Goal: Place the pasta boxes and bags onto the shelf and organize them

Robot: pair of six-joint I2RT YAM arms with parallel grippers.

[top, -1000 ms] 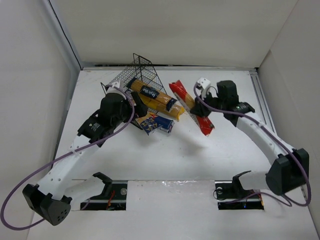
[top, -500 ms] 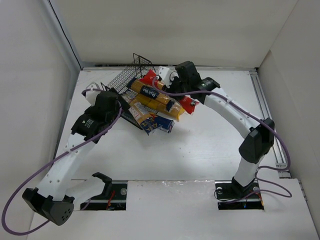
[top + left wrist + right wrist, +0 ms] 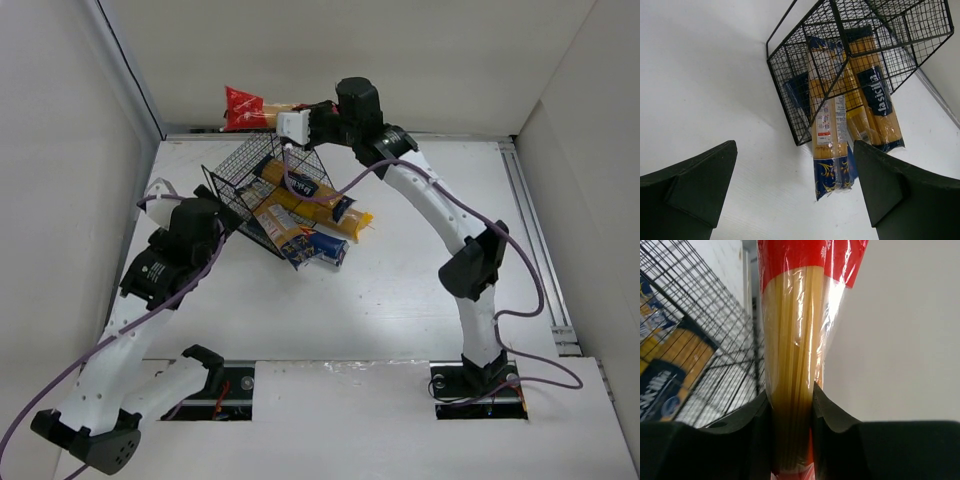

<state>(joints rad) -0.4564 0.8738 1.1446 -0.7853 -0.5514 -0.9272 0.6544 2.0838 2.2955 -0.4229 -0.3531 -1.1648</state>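
The shelf [image 3: 245, 180], a black wire-mesh rack, sits tilted at the back left of the table. A yellow pack with a dark label [image 3: 312, 196] and a blue-and-yellow pack [image 3: 283, 230] lie through it and stick out toward the table's middle. Small dark-blue boxes [image 3: 328, 247] lie beside them. My right gripper [image 3: 292, 123] is shut on the red-and-yellow spaghetti bag [image 3: 248, 107], held level above the rack's back edge; it also shows in the right wrist view [image 3: 790, 340]. My left gripper [image 3: 220, 215] is open and empty, just left of the rack [image 3: 840, 60].
The white back wall [image 3: 400, 60] stands right behind the held bag, and the left wall [image 3: 60, 200] is close to my left arm. A metal rail [image 3: 530, 230] runs along the table's right side.
My right arm has swung the spaghetti bag from the table's right side left and up over the rack. My left arm has drawn back from the rack toward the left.
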